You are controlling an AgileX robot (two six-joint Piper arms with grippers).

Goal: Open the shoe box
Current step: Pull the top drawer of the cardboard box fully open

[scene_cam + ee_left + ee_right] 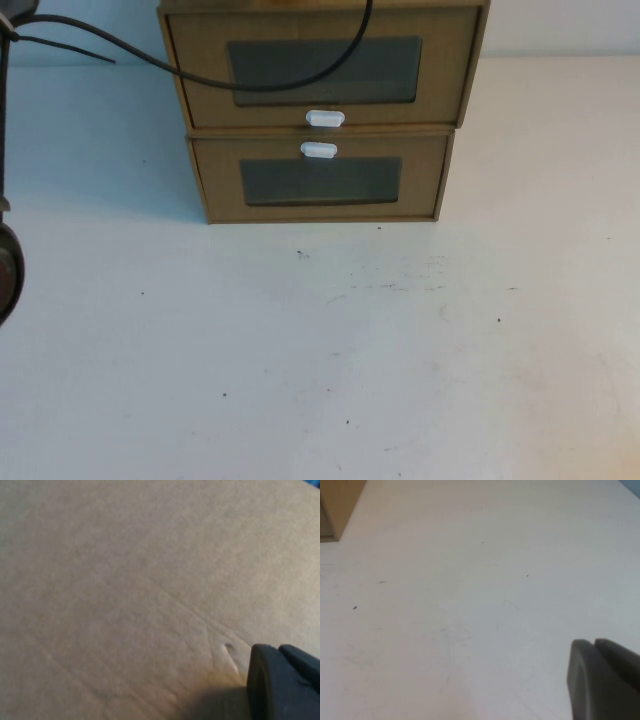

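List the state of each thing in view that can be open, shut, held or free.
upper shoe box, shut, black cable hanging across its front.
lower shoe box, shut, white handle untouched.
left gripper, close against brown cardboard.
right gripper, shut, holding nothing, above the white table.

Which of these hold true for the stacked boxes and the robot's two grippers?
1. Two cardboard boxes are stacked, the upper box on the lower box. True.
2. Both box fronts are pulled open. False: both sit closed.
3. Each front has a white handle, the upper handle and the lower handle. True.
4. The right gripper grips a handle. False: it is shut, empty, over the bare table.
5. The left gripper hovers over the table. False: it is shut, close to a cardboard surface.
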